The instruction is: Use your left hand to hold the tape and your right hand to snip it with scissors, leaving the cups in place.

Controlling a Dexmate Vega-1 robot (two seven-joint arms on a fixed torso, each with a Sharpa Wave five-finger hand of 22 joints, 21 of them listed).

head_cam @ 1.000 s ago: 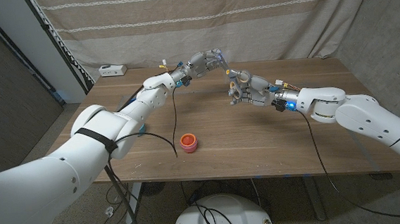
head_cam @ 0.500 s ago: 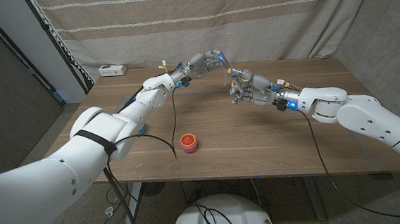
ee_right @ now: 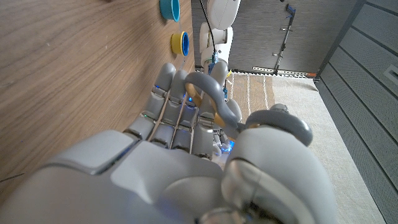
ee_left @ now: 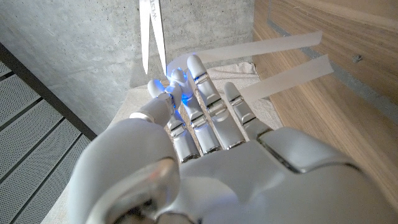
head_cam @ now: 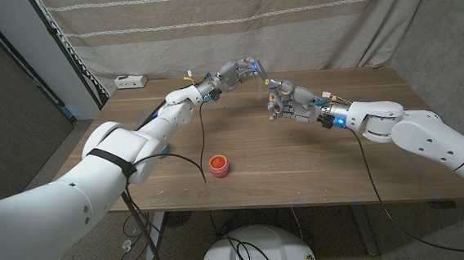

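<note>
The right hand (head_cam: 283,99), gripping the scissors (ee_right: 214,102) by their handles, has barely moved, and the blades still stand near the left hand (head_cam: 240,69). The left hand pinches the tape (ee_left: 283,45) above the bench's (head_cam: 316,161) far side; the snip looks imminent, not yet made.

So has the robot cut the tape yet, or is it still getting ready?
Getting ready looks done: the right hand grips the scissors, and the left hand is raised with strips of tape beyond its fingers. Scissor blades hang open near those fingertips. The snip looks left to do. The red cup sits untouched.
</note>
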